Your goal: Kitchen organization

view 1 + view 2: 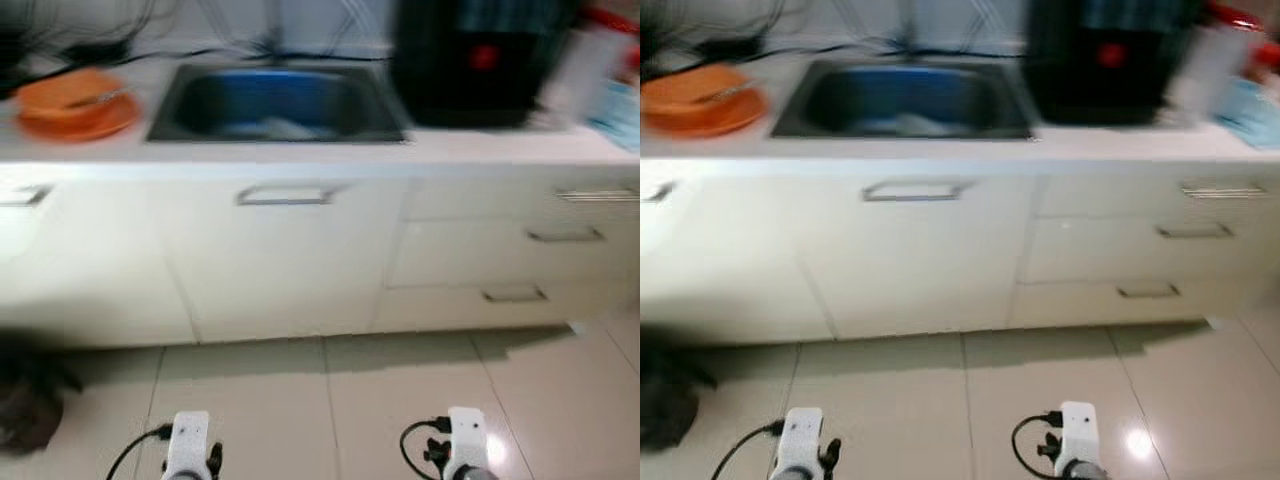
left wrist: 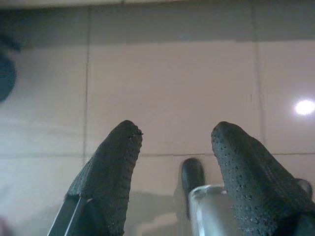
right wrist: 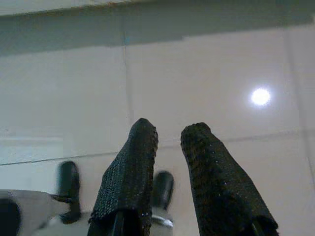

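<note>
Blurred head views: white kitchen counter (image 1: 470, 150) runs across the top, with a dark stainless-steel sink basin (image 1: 278, 100) set into it near the middle; something pale lies in the sink bottom, too blurred to identify. Orange round plate or shallow bowl (image 1: 75, 103) sits on the counter to the robot's left of the sink, apart from it. Big black boxy appliance with a red spot (image 1: 480, 60) stands on the counter just right of the sink, and blurred white and pale blue items (image 1: 600, 85) sit further right. Below the counter, white cabinet door with a metal bar handle (image 1: 285, 195) sits under the sink, and white drawers with slim handles (image 1: 565, 235) are stacked on the right. Beige glossy tiled floor (image 1: 330, 400) lies in front. A dark blurred object (image 1: 30, 395) sits on the floor at far left. All counter items are well apart from both grippers, which hang low over the floor. Left gripper (image 2: 174, 135) is over bare tile, black textured fingers (image 2: 113, 167) spread wide, holding nothing. Right gripper (image 3: 170, 132) is also over tile, fingers (image 3: 130, 172) apart with a narrow gap, nothing between them. Both silver wrists show at the bottom edge of the head views.
</note>
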You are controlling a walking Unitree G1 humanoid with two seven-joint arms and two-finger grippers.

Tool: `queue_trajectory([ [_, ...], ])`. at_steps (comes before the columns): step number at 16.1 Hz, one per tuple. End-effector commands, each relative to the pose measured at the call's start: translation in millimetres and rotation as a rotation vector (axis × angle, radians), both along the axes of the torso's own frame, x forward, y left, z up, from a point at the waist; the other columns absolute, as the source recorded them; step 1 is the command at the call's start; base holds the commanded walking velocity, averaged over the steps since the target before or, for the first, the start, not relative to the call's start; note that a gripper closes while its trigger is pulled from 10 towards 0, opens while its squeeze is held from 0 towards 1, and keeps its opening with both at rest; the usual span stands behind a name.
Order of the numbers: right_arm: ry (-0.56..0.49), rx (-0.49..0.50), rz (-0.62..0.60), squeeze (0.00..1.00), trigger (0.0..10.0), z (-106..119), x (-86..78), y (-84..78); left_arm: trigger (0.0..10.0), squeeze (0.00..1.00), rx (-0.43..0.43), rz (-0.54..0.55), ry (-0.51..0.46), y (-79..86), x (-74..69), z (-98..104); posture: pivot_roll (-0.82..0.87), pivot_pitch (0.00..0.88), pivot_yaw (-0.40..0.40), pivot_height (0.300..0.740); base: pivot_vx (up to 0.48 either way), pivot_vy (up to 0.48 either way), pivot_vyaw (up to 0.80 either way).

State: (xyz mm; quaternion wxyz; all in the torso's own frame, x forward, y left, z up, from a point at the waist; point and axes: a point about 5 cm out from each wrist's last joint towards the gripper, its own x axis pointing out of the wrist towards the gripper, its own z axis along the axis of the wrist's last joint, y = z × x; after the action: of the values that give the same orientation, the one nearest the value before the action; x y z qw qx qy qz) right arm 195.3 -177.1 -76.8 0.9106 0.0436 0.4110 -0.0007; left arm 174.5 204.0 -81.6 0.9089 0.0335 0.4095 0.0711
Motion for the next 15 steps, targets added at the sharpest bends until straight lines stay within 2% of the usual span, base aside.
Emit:
queue_trajectory([
  [1, 0.002, 0.009, -0.013, 0.0, 10.0, -0.9, -2.2, -1.4, 10.0, 0.0, 0.002, 0.001, 0.004, -2.2, 0.7, -0.3, 0.07, 0.049, -0.005, 0.74, 0.458, 0.0, 0.0],
  [15, 0.002, 0.004, -0.002, 0.0, 10.0, -0.8, -1.8, -0.5, 10.0, 0.0, 0.005, -0.005, 0.007, -2.5, 0.3, -0.5, 0.07, 0.048, -0.003, 0.74, 0.458, 0.0, 0.0],
])
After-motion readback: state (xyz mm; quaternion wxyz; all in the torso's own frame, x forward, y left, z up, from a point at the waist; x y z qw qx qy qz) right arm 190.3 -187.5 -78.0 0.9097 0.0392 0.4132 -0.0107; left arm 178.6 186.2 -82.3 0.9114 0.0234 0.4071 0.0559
